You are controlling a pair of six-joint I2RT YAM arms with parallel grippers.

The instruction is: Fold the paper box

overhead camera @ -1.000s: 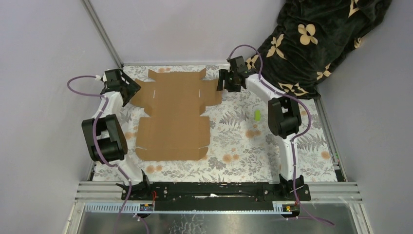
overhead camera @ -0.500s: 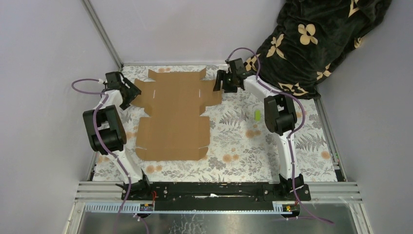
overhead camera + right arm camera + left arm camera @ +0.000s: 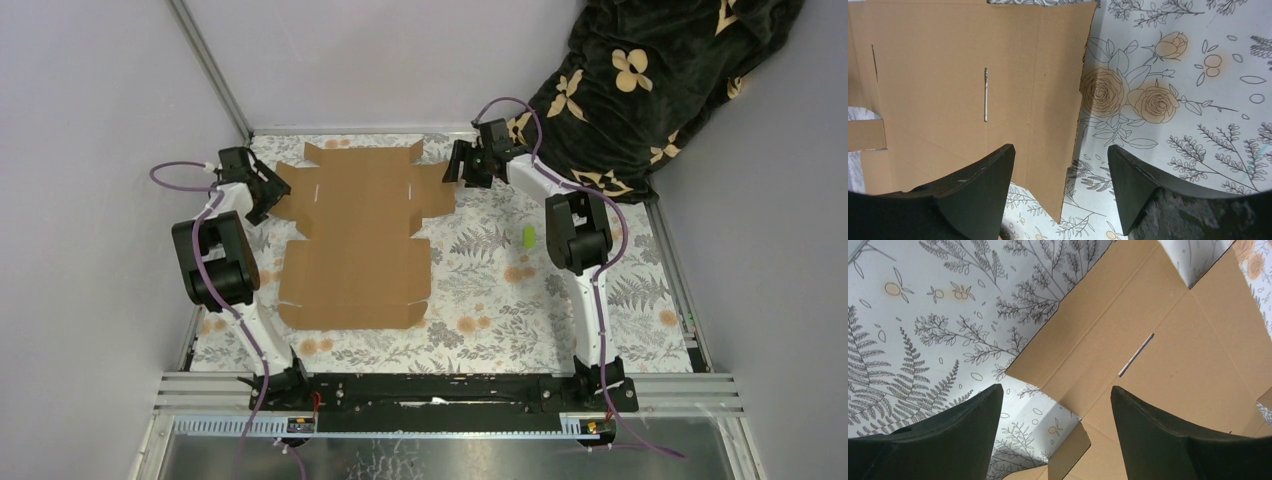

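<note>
The paper box [image 3: 360, 235] is a flat brown die-cut cardboard sheet lying unfolded on the floral table cover. My left gripper [image 3: 270, 192] is open at the sheet's far left side flap. In the left wrist view the flap's corner [image 3: 1128, 335] lies between the two fingers [image 3: 1055, 390]. My right gripper [image 3: 453, 168] is open at the far right side flap. In the right wrist view the flap's edge [image 3: 1058, 100] sits between its fingers [image 3: 1060, 150]. Neither gripper holds the cardboard.
A small lime-green block [image 3: 528, 236] lies on the cover right of the sheet. A dark flowered cloth [image 3: 640, 80] is heaped at the back right corner. Metal rails [image 3: 450, 385] run along the near edge, and grey walls close the back and sides.
Both arms shifted slightly. The left gripper came down a little at the flap. The right gripper moved slightly right and back. The cardboard has not moved.
</note>
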